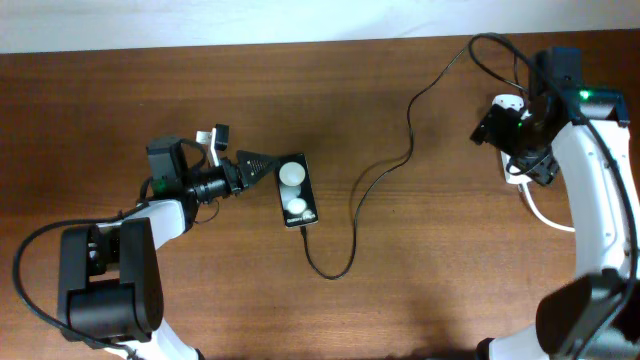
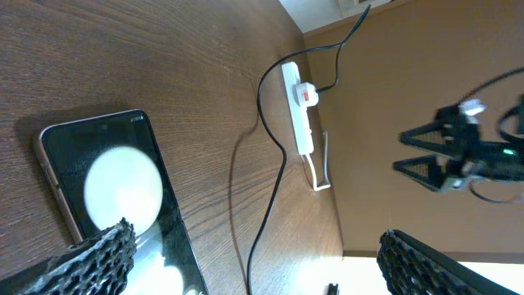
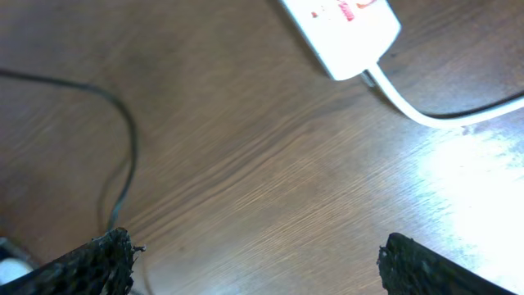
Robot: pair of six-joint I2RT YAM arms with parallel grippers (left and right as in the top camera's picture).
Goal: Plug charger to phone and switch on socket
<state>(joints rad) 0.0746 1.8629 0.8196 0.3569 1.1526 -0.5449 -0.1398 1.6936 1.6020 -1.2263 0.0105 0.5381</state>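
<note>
- At mid-tabletop (image 1: 120, 90) the phone (image 1: 297, 190) lies flat, a glossy black slab. The left claw (image 2: 258, 246) is spread, one ribbed finger over the phone's edge, and could skate it sideways.
- Its charger (image 1: 408, 130), a thin limp black cable, seems to meet the phone's lower end; a nudge might tug it loose.
- Far right, the socket (image 3: 344, 33), smooth white plastic, sits below the spread right claw (image 3: 258, 254); a blunt pad could slide off it.

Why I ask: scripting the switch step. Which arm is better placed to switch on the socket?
Right. The right claw sits open over the socket, whose end shows in its wrist view; the left claw is far across the table at the phone.
</note>
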